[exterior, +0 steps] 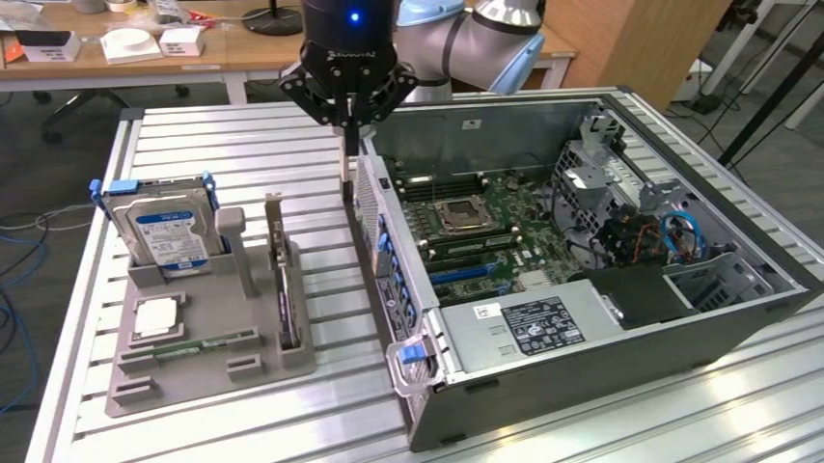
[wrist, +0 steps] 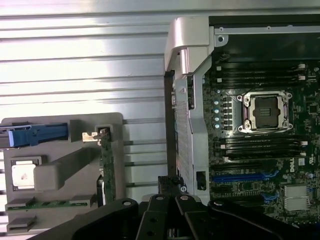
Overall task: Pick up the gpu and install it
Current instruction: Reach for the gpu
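The hand is closed on nothing, up by the computer case; the gpu stands in the gray holder

We see a dark gpu with a silvery bracket, a silver hard drive with a blue-and-white label and blue side rails, a plain grey holder, a green motherboard with blue and black slots, and a silvery table ribbed in parallel grooves.

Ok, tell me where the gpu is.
Exterior view's left: the gpu stands on edge in the gray holder, between the hard drive and the computer case.
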Controlling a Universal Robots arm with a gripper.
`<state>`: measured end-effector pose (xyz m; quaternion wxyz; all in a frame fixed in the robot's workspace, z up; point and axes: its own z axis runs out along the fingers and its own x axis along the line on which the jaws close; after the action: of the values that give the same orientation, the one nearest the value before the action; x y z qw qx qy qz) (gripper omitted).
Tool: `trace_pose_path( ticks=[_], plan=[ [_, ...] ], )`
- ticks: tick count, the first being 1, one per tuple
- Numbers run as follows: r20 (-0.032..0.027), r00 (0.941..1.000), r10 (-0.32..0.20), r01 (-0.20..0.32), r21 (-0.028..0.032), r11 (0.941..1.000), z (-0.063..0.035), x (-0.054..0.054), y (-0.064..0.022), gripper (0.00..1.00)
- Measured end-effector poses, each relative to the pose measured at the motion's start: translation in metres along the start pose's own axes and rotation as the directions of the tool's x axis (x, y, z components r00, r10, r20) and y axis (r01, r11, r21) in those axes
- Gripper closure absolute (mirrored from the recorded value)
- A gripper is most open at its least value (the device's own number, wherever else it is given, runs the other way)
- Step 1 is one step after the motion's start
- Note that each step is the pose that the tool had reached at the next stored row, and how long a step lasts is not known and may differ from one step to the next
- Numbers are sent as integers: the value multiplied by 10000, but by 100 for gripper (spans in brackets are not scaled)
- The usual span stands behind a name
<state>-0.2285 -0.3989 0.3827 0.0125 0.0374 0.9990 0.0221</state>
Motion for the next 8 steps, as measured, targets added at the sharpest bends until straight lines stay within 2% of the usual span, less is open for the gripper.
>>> trace_pose_path(
  ticks=[8],
  plan=[
    [0, 10000, 0, 0, 0, 10000, 7, 26, -2, 89]
  ],
)
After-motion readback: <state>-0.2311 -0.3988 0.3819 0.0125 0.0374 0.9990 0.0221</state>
